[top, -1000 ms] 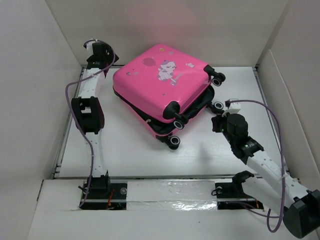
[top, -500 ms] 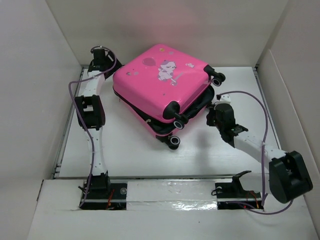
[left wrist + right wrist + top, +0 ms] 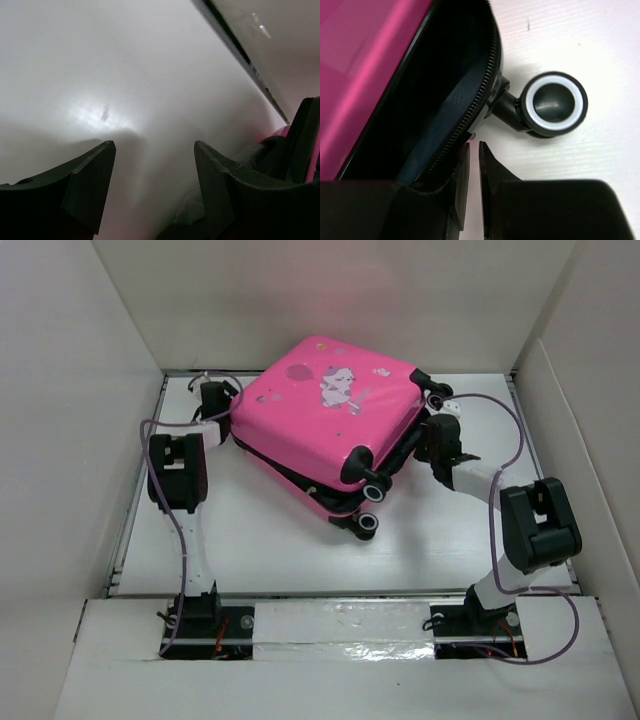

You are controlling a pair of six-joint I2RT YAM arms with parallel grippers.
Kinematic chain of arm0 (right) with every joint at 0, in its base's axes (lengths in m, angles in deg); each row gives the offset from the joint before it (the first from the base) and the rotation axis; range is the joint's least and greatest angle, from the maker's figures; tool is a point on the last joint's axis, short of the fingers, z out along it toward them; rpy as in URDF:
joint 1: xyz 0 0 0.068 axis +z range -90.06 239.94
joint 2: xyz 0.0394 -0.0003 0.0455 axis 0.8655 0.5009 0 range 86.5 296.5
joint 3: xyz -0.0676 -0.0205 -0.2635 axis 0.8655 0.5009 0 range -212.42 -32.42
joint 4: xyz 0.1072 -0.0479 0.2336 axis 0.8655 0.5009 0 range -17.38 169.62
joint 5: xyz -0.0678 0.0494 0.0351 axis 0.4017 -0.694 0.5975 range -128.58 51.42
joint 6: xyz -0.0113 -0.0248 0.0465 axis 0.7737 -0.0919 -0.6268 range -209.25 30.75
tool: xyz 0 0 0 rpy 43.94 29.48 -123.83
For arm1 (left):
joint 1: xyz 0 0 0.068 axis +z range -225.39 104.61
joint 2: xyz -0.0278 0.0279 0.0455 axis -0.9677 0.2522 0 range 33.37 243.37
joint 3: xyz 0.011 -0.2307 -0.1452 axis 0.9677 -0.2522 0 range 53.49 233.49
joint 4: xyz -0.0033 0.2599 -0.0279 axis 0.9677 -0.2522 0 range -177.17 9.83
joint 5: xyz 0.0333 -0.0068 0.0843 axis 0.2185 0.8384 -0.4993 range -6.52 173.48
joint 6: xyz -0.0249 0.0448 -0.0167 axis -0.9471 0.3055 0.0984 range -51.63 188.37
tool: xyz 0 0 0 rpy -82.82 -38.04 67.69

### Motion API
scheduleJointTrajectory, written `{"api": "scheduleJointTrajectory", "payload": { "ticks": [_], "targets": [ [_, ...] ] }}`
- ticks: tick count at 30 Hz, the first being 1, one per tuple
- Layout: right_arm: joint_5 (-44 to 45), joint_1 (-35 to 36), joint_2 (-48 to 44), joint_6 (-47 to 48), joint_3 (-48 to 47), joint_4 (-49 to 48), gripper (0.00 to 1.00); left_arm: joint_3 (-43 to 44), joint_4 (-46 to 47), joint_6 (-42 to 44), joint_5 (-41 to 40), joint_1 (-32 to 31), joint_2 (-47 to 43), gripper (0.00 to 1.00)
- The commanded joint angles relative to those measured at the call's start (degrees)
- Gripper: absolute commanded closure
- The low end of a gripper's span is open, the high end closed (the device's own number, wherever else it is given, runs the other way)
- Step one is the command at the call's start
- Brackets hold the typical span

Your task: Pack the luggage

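The pink luggage (image 3: 325, 420) lies tilted at the far middle of the white bench (image 3: 260, 550), its shells slightly ajar. The left tool (image 3: 152, 150) rests low at its left corner, fingers apart. The right tool (image 3: 473, 147), fingers drawn almost together, noses the zipper edge beside a black wheel (image 3: 555, 103).

The left wrist view catches the luggage (image 3: 316, 165) only as a blurred pink sliver cut by the right edge, beyond the left end effector (image 3: 153, 150). In the right wrist view its shell runs off the left and top edges. There the right end effector (image 3: 474, 150) perhaps pinches the zipper (image 3: 481, 102), too small to tell. From above, the upper shell hides the inside.
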Motion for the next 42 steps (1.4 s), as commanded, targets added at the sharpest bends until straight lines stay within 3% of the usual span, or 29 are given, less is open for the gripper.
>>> {"api": "scheduleJointTrajectory", "payload": {
  "ticks": [1,2,7,12,17,20,24,25,30,33,36,38,39,40,42],
  "targets": [
    [-4.27,0.57,3.0,1.11,-6.18,-4.4,0.8,-15.87,6.85,-2.59,3.04,-5.08,-10.76,0.39],
    [-5.75,0.57,4.66,1.38,-8.37,-3.7,0.8,-22.87,11.65,-3.82,1.81,-5.7,-12.88,0.39],
    [-10.33,1.1,8.45,2.7,-14.79,-2.82,0.8,-38.12,17.85,-3.58,-2.67,-7.98,-27.54,0.4],
    [-16.48,4.69,14.77,4.98,-27.7,5.24,0.76,-51.72,19.16,-3.57,-14.18,-17.2,-41.54,0.4],
    [-26.93,7.16,28.04,7.1,-54.23,17.82,0.7,-59.66,15.75,-2.69,-21.66,-25.91,-55.51,0.4],
    [-30.71,8.56,34.18,7.62,-69.44,25.03,0.63,-65.38,14.43,-3.31,-25.53,-31.44,-63.42,0.4],
    [-32.23,9.1,36.59,8.07,-80.02,30.76,0.39,-70.73,10.91,-3.66,-29.66,-36.46,-70.99,0.4],
    [-31.79,8.49,35.8,7.98,-79.67,30.41,0.28,-71.27,10.65,-3.4,-29.84,-37.77,-73.0,0.39],
    [-32.05,4.62,24.83,6.57,-64.96,21.92,0.13,-71.28,10.38,-2.44,-29.93,-38.31,-76.18,0.38],
    [-32.31,1.99,13.94,6.74,-55.36,15.5,0.1,-69.27,10.04,-0.5,-30.46,-38.31,-77.06,0.37],
    [-31.52,-0.65,0.67,6.31,-38.32,6.56,0.13,-67.5,9.07,1.08,-32.9,-38.31,-78.2,0.36],
    [-31.0,-2.23,-9.49,4.73,-23.73,1.87,0.29,-67.06,8.54,1.44,-34.67,-37.27,-79.09,0.34],
    [-30.65,-3.11,-12.78,3.85,-19.07,-2.24,0.43,-66.8,8.63,1.35,-33.55,-35.95,-79.17,0.33],
    [-30.64,-4.6,-15.86,2.28,-14.5,-4.2,0.64,-66.71,9.15,0.92,-31.79,-32.63,-78.91,0.32],
    [-29.07,-5.48,-23.42,0.78,-1.66,-9.29,0.82,-66.62,13.43,0.91,-26.62,-30.24,-78.04,0.31]
  ]
}}
